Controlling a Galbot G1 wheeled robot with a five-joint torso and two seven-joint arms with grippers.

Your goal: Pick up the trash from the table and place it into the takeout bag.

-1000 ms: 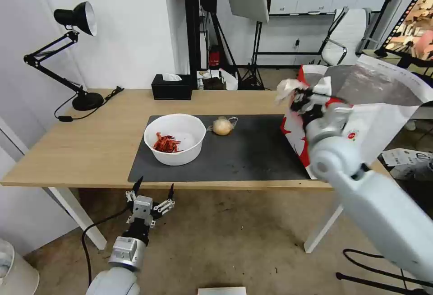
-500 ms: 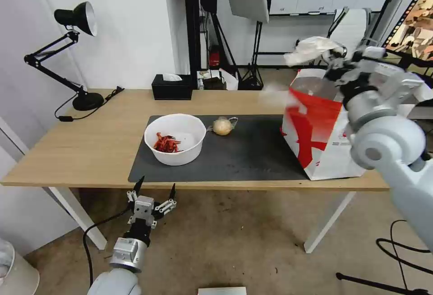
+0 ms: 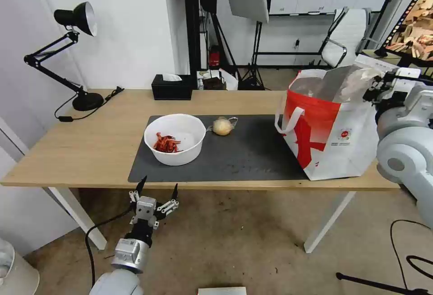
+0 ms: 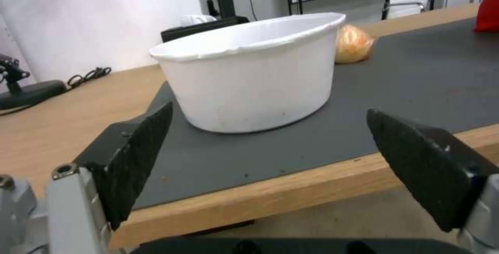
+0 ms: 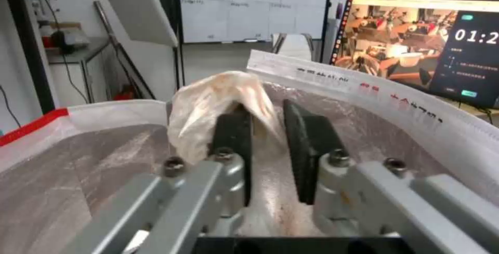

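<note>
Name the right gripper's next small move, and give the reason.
Probably keep opening the jaws and let go. The right gripper is starting to open around the crumpled white tissue and already sits over the foil-lined mouth of the takeout bag, so a release should drop it inside.

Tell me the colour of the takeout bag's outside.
The takeout bag is white with a bold red pattern and a small round logo; its lining is silver foil. The head view shows it best.

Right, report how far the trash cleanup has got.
In hand: the right gripper, over the open takeout bag, is releasing the crumpled tissue. Left: the white bowl of red shells and wrapped yellowish lump sit on the mat. The left gripper waits open in front of the table edge.
</note>
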